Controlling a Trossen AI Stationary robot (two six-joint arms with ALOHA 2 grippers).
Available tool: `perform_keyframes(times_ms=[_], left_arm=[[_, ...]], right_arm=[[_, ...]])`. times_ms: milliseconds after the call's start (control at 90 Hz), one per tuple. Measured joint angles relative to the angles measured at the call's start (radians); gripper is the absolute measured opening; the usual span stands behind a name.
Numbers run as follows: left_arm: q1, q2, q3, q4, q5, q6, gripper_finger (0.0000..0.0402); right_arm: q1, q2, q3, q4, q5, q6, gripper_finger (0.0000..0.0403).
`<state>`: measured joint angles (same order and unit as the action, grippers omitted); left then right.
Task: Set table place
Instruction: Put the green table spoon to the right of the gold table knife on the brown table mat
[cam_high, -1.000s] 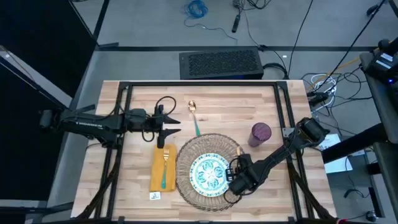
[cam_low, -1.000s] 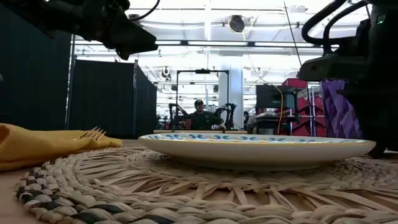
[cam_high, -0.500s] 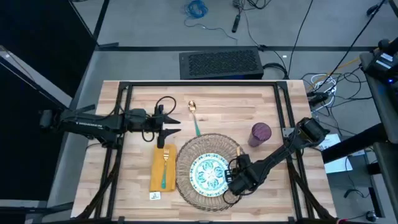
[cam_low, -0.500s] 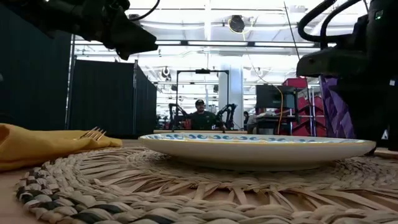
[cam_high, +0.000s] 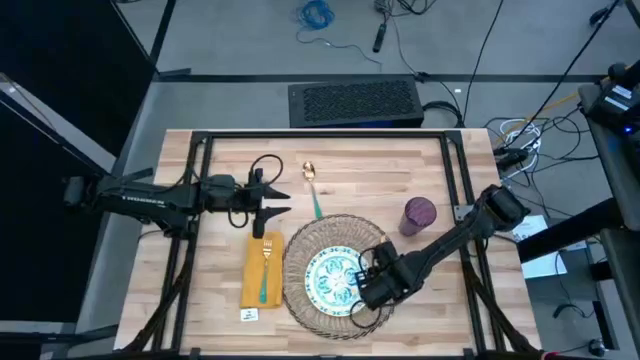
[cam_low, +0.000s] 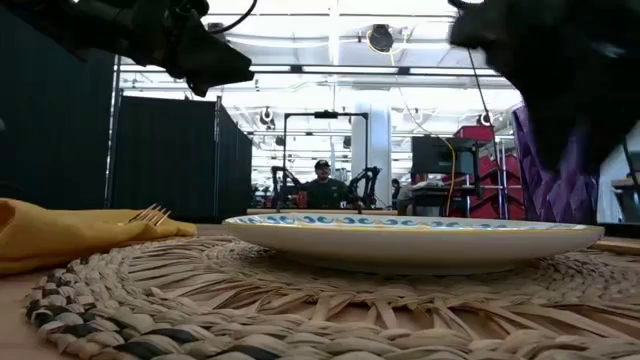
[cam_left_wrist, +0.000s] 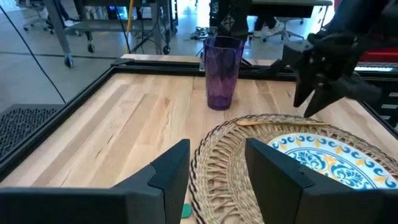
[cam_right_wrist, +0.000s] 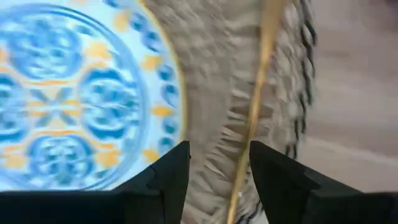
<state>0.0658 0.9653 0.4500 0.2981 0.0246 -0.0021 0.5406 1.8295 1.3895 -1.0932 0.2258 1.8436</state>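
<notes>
Woven straw mat (cam_high: 300, 262) lies at lower centre of the high view on the table (cam_high: 350, 170), with the blue-green patterned plate (cam_high: 333, 278) resting on it. Right gripper (cam_high: 362, 287) hovers over the plate's right edge; in the right wrist view its fingers (cam_right_wrist: 168, 177) stand apart with nothing between them, above the mat and a thin gold utensil (cam_right_wrist: 255, 112). Left gripper (cam_high: 278, 203) waits at centre left, fingers spread wide and empty. Mustard napkin (cam_high: 259, 268) sits left of the mat with a green-handled fork (cam_high: 266, 268) on it. Gold spoon (cam_high: 312, 185) lies above the mat; purple cup (cam_high: 419, 215) stands to its upper right.
</notes>
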Motion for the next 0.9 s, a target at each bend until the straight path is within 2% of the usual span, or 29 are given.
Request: perform_keyframes(times_ms=[278, 433, 611, 711, 900], left_arm=[[0.000, 0.000, 0.000, 0.001, 0.000, 0.000, 0.0141], [0.000, 0.000, 0.000, 0.006, 0.001, -0.002, 0.0141], [0.000, 0.000, 0.000, 0.007, 0.010, 0.002, 0.0141], [0.000, -0.010, 0.000, 0.004, 0.011, 0.008, 0.0141], [0.000, -0.133, 0.000, -0.010, 0.002, 0.017, 0.0141]], right_arm=[[-0.118, -0.001, 0.160, 0.001, 0.109, -0.271, 0.0153], [-0.217, -0.001, 0.203, 0.005, 0.143, -0.413, 0.0153], [-0.371, -0.001, 0.206, 0.075, 0.130, -0.607, 0.0153], [-0.465, 0.001, 0.206, 0.146, 0.088, -0.737, 0.0153], [-0.612, 0.003, 0.206, 0.275, 0.041, -0.928, 0.0153]])
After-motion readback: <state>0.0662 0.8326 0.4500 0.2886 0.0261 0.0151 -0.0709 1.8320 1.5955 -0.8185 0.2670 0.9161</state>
